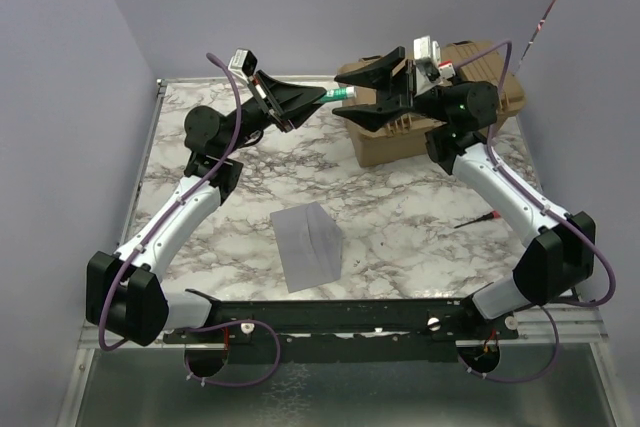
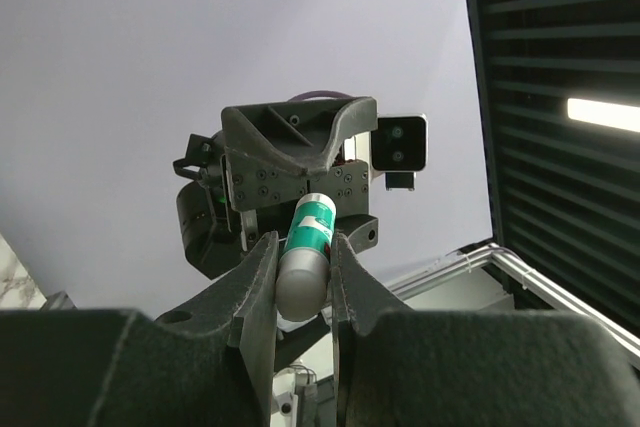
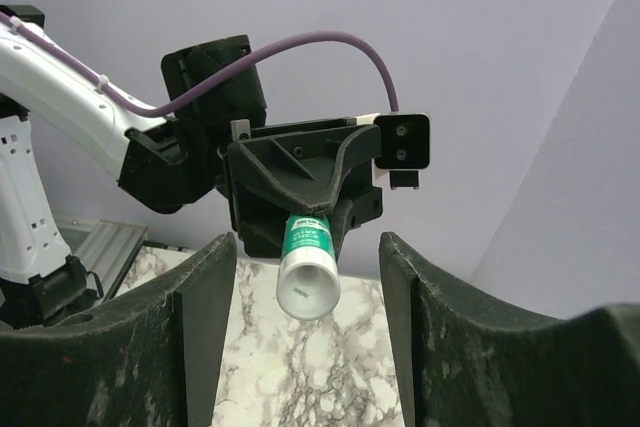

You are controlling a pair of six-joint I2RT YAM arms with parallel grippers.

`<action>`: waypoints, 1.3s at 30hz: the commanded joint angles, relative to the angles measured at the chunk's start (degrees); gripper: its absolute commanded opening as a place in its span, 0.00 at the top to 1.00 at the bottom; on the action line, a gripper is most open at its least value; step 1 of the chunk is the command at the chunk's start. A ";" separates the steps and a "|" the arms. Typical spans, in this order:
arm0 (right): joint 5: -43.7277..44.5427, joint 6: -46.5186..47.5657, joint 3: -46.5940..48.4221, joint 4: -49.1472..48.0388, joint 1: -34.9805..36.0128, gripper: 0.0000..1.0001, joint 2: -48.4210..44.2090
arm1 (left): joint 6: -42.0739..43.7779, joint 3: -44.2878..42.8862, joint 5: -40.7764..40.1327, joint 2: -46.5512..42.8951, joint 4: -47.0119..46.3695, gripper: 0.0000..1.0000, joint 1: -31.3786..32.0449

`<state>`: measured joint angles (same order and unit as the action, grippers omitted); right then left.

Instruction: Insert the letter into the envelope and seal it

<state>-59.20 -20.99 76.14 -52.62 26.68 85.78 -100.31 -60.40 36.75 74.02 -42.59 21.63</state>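
Blue-grey envelope point(image 1: 308, 245) lies flat on the marble table point(image 1: 400, 217), well in front of the tan box point(image 1: 385, 147) and apart from both claws. Left claw point(image 1: 325, 97) is raised just left of the box and is clenched on a green-and-white glue stick point(image 1: 341, 93), whose free end points toward the box. Right claw point(image 1: 350, 94) is raised over the box's front-left corner, facing the left claw, with its jaws released and spread either side of the stick's end without touching it.
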 commanded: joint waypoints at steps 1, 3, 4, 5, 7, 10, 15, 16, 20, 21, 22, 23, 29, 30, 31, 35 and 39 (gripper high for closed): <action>-0.75 0.13 2.95 -0.69 0.52 0.38 1.55 | -1.88 0.69 -1.58 0.25 -3.95 1.00 0.57; -0.98 1.64 3.44 1.15 0.57 0.38 1.75 | -2.21 0.96 -1.68 0.33 -4.58 1.00 0.65; -0.90 2.38 3.48 2.11 0.58 0.38 1.72 | -2.29 1.03 -1.68 0.34 -4.87 1.00 0.69; -0.75 3.08 3.61 2.67 0.65 0.38 1.80 | -2.27 1.07 -1.68 0.41 -5.02 1.00 0.79; -0.73 3.61 4.11 3.39 0.70 0.41 1.97 | -2.20 1.20 -1.78 0.50 -5.12 1.00 0.88; -1.25 3.83 5.38 4.85 0.82 0.43 2.63 | -2.42 1.54 -1.90 0.58 -5.31 1.00 1.05; -1.47 5.40 7.12 8.62 1.16 0.46 3.17 | -2.42 2.01 -2.07 0.62 -5.53 1.00 1.22; -1.54 6.16 7.16 9.43 1.29 0.47 3.17 | -2.49 2.04 -2.03 0.67 -5.61 1.00 1.22; -1.48 9.17 6.97 12.34 1.71 0.48 2.84 | -2.67 1.96 -2.12 0.69 -6.05 1.00 1.32; -1.37 9.72 6.91 12.70 1.84 0.48 2.81 | -2.68 1.87 -2.12 0.73 -6.16 1.00 1.31; -1.36 10.20 6.84 13.13 1.95 0.50 2.77 | -2.73 1.93 -2.17 0.75 -6.23 1.00 1.33; -1.43 10.53 6.77 13.42 1.99 0.52 2.77 | -2.89 2.03 -2.25 0.70 -6.34 1.00 1.35; 0.84 9.67 7.53 13.48 2.11 0.75 2.30 | -3.08 3.15 -3.28 0.21 -6.88 1.00 1.55; 1.04 9.51 7.85 13.55 2.20 0.78 2.24 | -3.12 3.37 -3.55 0.10 -6.90 1.00 1.72; 1.38 9.48 8.16 13.66 2.23 0.79 2.21 | -3.21 3.44 -3.76 0.03 -6.96 1.00 1.75; 1.50 9.97 8.41 14.50 2.17 0.83 2.07 | -3.08 3.36 -3.71 0.31 -7.15 1.00 2.01; 1.44 9.85 7.99 14.42 2.33 0.92 1.89 | -3.21 3.66 -3.71 0.41 -7.24 1.00 2.12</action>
<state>-59.70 -11.90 82.43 -38.79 28.62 88.29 -103.55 -57.71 32.91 74.59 -48.14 23.00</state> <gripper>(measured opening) 0.249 0.228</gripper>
